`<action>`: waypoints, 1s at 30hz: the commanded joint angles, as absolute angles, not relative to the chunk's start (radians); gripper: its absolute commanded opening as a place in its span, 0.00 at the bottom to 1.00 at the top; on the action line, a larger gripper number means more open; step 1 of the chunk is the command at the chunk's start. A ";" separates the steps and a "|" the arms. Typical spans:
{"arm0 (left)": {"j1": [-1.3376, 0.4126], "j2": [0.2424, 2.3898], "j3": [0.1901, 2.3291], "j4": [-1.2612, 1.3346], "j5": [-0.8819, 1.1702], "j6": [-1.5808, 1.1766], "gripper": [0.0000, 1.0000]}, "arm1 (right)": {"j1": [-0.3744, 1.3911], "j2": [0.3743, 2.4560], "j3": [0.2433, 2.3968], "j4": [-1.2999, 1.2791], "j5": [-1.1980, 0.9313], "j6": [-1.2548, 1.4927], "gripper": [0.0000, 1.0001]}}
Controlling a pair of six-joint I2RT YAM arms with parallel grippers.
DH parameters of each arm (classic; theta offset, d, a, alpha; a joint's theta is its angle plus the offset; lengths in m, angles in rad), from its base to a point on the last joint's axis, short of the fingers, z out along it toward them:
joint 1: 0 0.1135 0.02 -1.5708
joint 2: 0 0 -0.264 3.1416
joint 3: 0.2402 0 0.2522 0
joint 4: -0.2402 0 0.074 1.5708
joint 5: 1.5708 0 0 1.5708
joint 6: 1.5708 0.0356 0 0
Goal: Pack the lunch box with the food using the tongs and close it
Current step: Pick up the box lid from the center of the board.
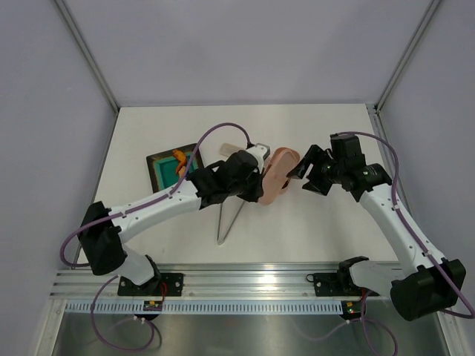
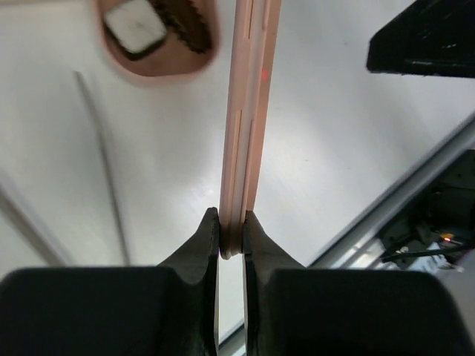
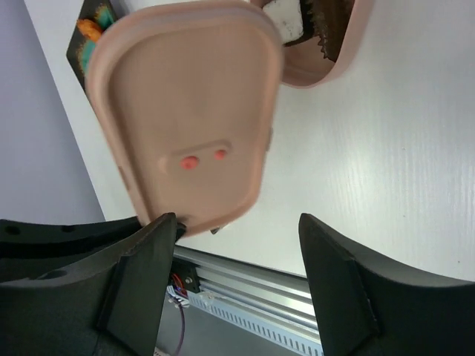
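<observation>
top — lid (image 1: 280, 174) on edge mid-table, between left gripper (image 1: 261, 185) and right gripper (image 1: 298, 169); bare table (image 1: 319, 230) nearer the rail; tongs (image 1: 228, 219) flat under left arm; tray (image 1: 165, 174) with orange food (image 1: 179, 156) at left | left wrist — fingers (image 2: 200, 252) clamped on lid rim; lunch box (image 2: 159, 70) open beyond, white and brown pieces (image 2: 189, 22) inside | right wrist — fingers (image 3: 141, 282) apart, lid just beside one, contact unclear

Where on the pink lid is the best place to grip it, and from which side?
Grip one end of its rim, pinching across the thin edge and coming in edge-on. The lid is a flat, thin oval plate, so only its edge fits between jaws. The left gripper holds it just so, while the right gripper stands open beside it.
</observation>
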State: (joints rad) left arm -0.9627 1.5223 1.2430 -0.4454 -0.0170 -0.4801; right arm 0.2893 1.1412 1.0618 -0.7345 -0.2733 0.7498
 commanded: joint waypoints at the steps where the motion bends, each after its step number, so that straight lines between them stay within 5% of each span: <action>1: -0.979 1.450 1.302 -0.540 -0.239 -0.318 0.00 | 0.295 1.121 1.121 -0.709 -0.275 0.790 0.74; 8: -1.058 1.393 1.234 -0.476 -0.506 -0.169 0.00 | 0.295 1.143 1.192 -0.690 -0.276 0.825 0.81; 23: -1.232 1.413 1.173 -0.390 -0.735 -0.018 0.00 | 0.293 1.232 1.206 -0.578 -0.428 0.877 0.86; 30: -1.249 1.480 1.226 -0.416 -0.768 -0.006 0.00 | 0.296 1.232 1.183 -0.537 -0.457 0.908 0.71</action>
